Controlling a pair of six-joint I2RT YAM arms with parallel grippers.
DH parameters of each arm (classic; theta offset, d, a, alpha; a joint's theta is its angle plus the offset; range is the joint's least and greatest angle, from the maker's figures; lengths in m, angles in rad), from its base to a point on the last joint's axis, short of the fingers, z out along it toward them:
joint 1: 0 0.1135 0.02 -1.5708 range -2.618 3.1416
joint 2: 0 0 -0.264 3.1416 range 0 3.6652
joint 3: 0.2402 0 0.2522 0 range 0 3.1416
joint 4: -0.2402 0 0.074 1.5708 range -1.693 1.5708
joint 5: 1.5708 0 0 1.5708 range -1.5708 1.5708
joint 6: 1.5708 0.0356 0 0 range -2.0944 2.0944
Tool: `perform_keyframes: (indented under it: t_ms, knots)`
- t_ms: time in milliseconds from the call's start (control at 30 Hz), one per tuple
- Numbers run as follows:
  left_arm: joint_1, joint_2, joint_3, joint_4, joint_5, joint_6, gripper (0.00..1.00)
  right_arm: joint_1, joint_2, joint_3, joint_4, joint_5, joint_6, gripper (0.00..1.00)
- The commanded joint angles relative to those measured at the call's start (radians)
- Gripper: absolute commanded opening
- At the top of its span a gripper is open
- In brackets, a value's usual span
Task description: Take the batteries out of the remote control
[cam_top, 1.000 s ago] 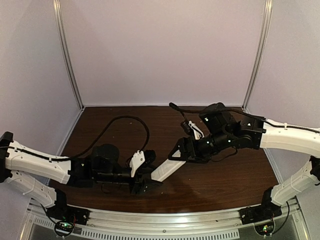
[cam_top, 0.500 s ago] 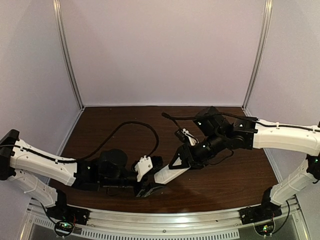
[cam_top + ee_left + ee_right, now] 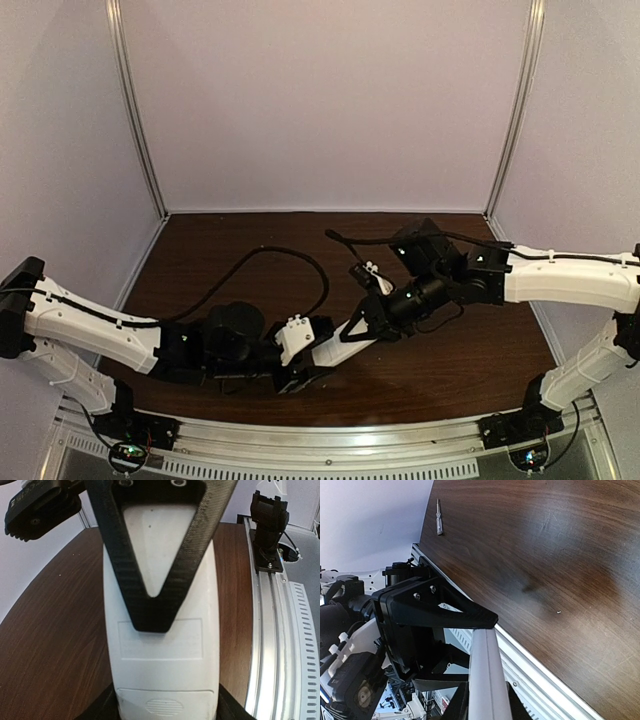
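Since a second ago the remote control (image 3: pixel 338 346), held above the worktop (image 3: pixel 230 240) with its plain back up, has gained a second grip: your left end effector has closed onto its near end. Your left end effector (image 3: pixel 303 362) clamps the near end by its edges, likely bracing it so the closed battery cover (image 3: pixel 165 700) can be worked off.

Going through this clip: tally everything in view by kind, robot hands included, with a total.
robot hands: 2, the left hand and the right hand
remote control: 1
thin screwdriver-like tool: 1
batteries in sight: 0
Total: 4
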Motion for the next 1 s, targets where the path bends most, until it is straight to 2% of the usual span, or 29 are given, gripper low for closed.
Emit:
perform_keyframes:
  t_ms: [0, 100, 267, 433, 733, 833, 967]
  knots:
    - [0.002, -0.01, 0.024, 0.006, -0.025, -0.016, 0.24, 0.002, -0.044, -0.115, 0.121, -0.052, -0.021, 0.04]
    - [0.002, -0.011, 0.021, 0.004, -0.034, -0.021, 0.37, 0.002, -0.054, -0.174, 0.21, -0.054, -0.003, 0.0]
    - [0.002, -0.016, 0.015, 0.003, -0.053, -0.024, 0.75, 0.002, -0.075, -0.231, 0.346, -0.047, 0.033, 0.0]
    - [0.002, -0.03, 0.007, 0.006, -0.048, -0.034, 0.96, 0.0, -0.095, -0.295, 0.483, -0.018, 0.052, 0.0]
    - [0.002, -0.097, 0.001, 0.005, -0.069, -0.119, 0.97, -0.032, -0.111, -0.446, 0.823, 0.049, 0.079, 0.0]
    - [0.002, -0.097, 0.0, 0.041, -0.125, -0.164, 0.97, -0.045, -0.12, -0.488, 0.902, 0.083, 0.086, 0.0]
    - [0.002, -0.065, 0.022, 0.065, -0.238, -0.23, 0.97, -0.047, -0.163, -0.53, 0.925, 0.17, 0.061, 0.0]
